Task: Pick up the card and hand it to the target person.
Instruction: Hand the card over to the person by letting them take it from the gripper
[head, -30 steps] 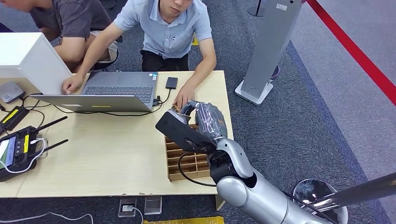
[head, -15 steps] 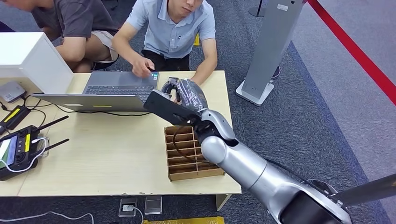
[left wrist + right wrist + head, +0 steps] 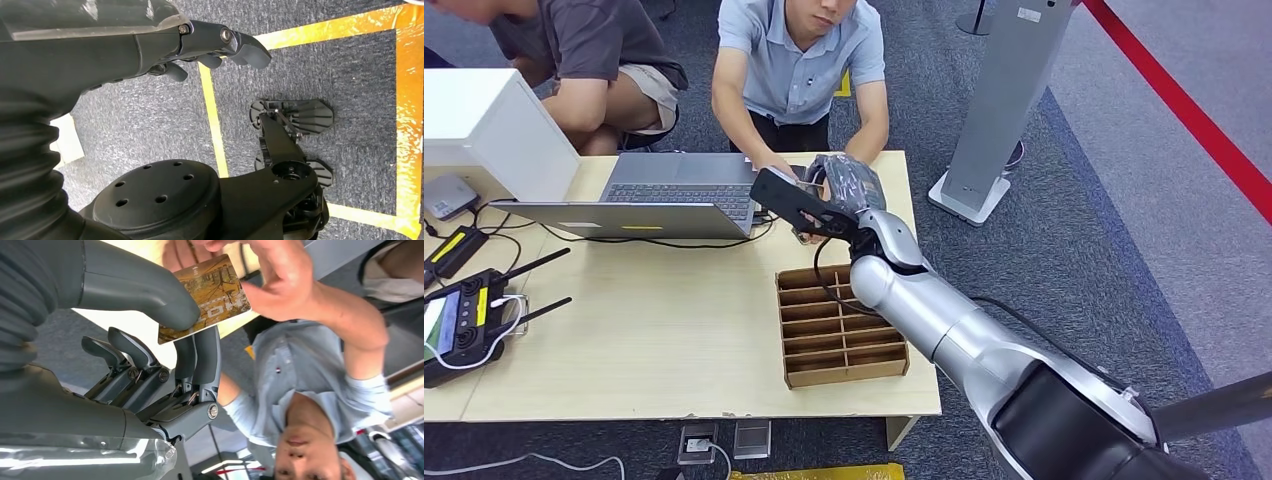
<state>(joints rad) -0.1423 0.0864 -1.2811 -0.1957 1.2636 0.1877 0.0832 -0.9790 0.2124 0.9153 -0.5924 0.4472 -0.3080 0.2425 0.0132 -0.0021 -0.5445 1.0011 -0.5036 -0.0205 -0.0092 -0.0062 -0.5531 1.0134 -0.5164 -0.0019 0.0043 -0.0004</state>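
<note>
A pale wood tabletop (image 3: 654, 330) carries an open grey laptop (image 3: 664, 190), with black cables running from its right side. Near the tabletop's right front corner lies a shallow wooden divider tray (image 3: 839, 328) with rows of narrow slots. At the left edge sit a black handheld controller (image 3: 462, 320) with 2 antennas and a yellow-labelled black device (image 3: 452, 250). A white box (image 3: 492, 125) stands at the far left corner. Beside the tabletop, on grey carpet, stands a grey pillar (image 3: 999, 100) on a flat base. A red barrier belt hangs above the floor. Another person (image 3: 574, 50) in a dark grey shirt sits behind the laptop.
</note>
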